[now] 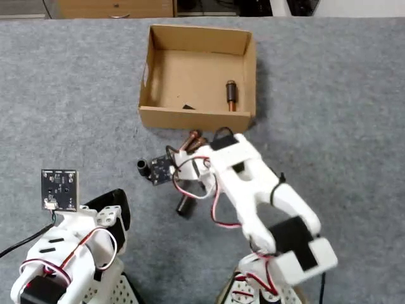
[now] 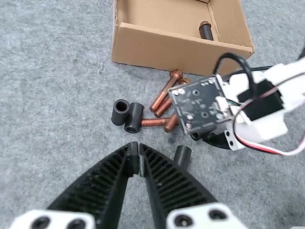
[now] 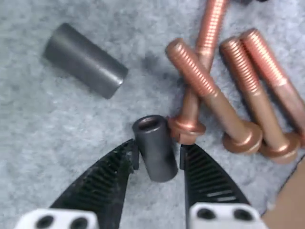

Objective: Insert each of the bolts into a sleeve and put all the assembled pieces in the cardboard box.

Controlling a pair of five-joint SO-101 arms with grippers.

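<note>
The left gripper point(image 2: 137, 160) sits at the near left over the grey table point(image 1: 63, 95), its black fingers pressed together on nothing. Just right of it and a little farther out, one loose sleeve point(image 2: 120, 112) lies touching a second loose sleeve point(image 2: 134, 117). A copper bolt lies flat beside the second one.

To the right of these, three more bolts point(image 3: 209, 93) are bunched together, some crossing, in front of the near wall of the cardboard box point(image 1: 190, 117). The right arm point(image 1: 253, 183) stretches from the near right towards this cluster. The right gripper point(image 3: 158, 157) is down at the table, with its fingers open around another sleeve point(image 3: 155, 148). That sleeve touches the head of one bolt.

The open box stands at the far centre. One assembled piece point(image 1: 231, 95), a bolt inside a sleeve, lies along its right wall.
</note>
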